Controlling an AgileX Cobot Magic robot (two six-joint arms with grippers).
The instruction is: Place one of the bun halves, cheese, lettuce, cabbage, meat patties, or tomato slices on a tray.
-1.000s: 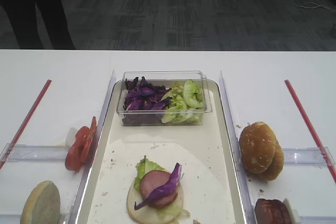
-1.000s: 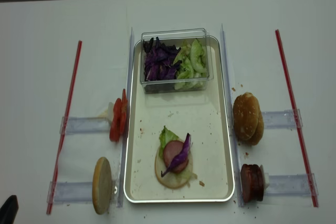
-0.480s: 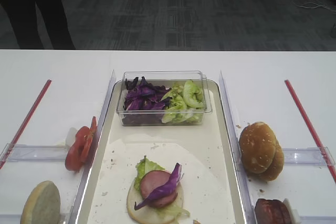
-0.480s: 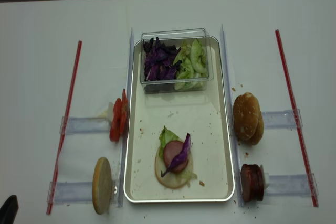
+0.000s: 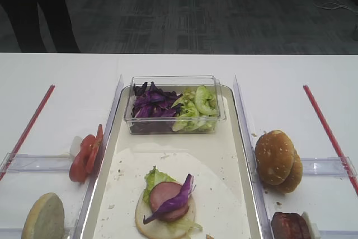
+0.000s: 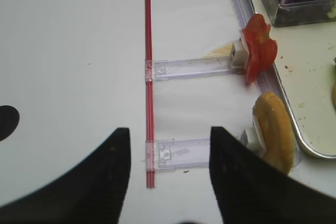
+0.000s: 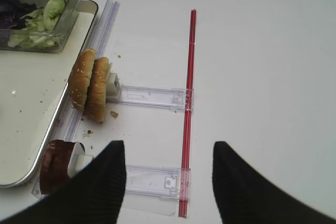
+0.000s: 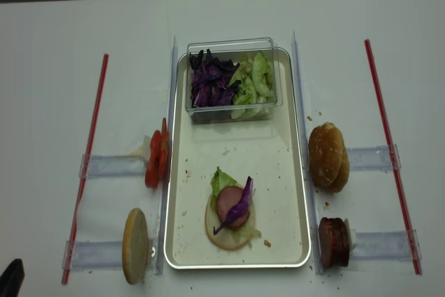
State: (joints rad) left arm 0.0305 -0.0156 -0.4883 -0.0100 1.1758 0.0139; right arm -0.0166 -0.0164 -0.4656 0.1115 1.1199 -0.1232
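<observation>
Nothing is seen to have moved since the earlier frames; every item lies where it lay. On the white worktop [image 8: 55, 102] the tray [image 8: 297, 193] is seen with a clear plastic tub [image 8: 233, 46] at its far end, in which purple cabbage [image 8: 211, 83] and green lettuce [image 8: 256, 81] are held side by side. Near the tray's front edge a pale bun base [image 8: 224, 233] is stacked with a lettuce leaf, a meat slice [image 8: 227, 203] and a cabbage strip. Left of the tray, tomato slices [image 8: 157, 159] and a bun half [image 8: 135, 245] are stood on edge against clear holders; to the right, two seeded bun halves [image 8: 326, 156] and the meat patties [image 8: 334, 241] are propped likewise. The left gripper [image 6: 165, 145] is held above the worktop with its fingers [image 6: 105, 182] partly open and nothing between them; the right gripper [image 7: 168, 156] is likewise seen with fingers [image 7: 105, 182] apart and empty.
</observation>
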